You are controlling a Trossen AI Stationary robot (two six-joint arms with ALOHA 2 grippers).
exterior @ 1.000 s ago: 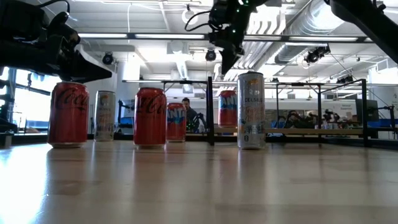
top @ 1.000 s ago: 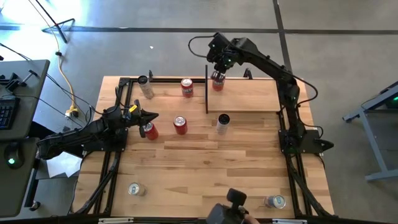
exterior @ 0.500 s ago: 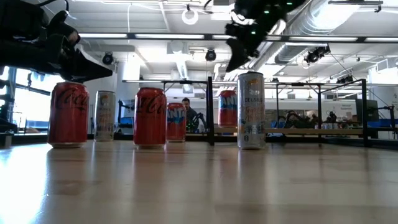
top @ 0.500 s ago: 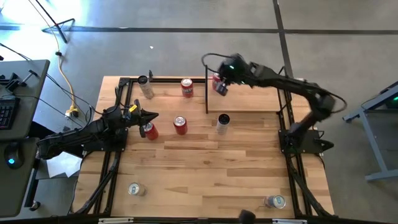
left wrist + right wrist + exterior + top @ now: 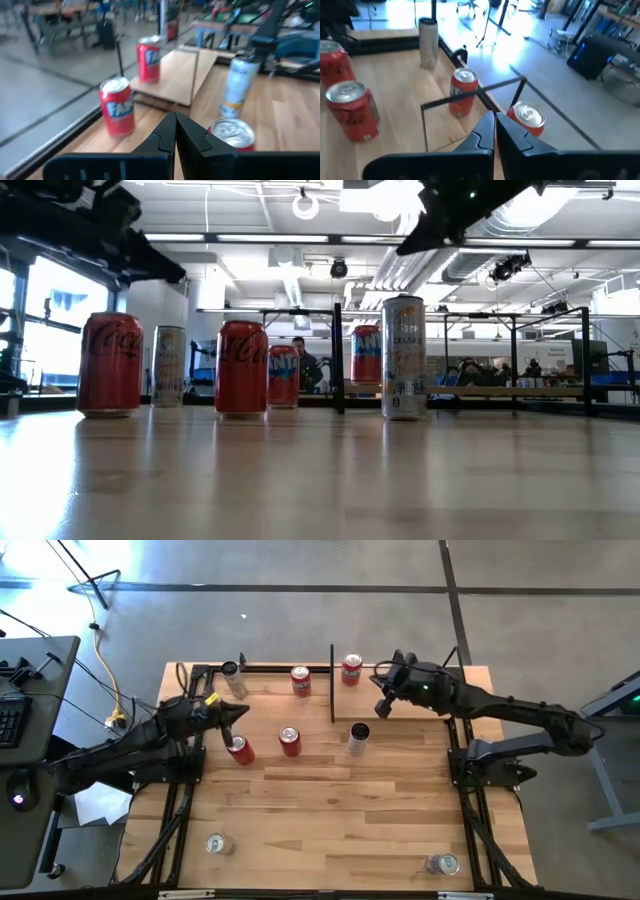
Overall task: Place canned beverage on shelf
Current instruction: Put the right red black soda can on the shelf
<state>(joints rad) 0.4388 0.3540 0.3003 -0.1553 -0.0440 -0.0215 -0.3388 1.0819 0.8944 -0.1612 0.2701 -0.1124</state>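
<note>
At the left side of the bench, the left end effector is hovering with its fingers pressed together and nothing between them, just above a red can whose side is showing white Coca-Cola script in the low view. A slim pale can is standing near the far-left corner. Moving rightward, a second Coca-Cola can is sitting mid-bench, and a red can with blue-and-white lettering that seems to read "Fanta" is standing beside the black upright post. Past the post, the canned beverage, red with a silver top, is standing upright on the shelf at its far-left corner. A tall white Celsius can is standing just in front of the shelf. Over the shelf, the right end effector is hanging fully closed and empty, apart from the canned beverage.
</note>
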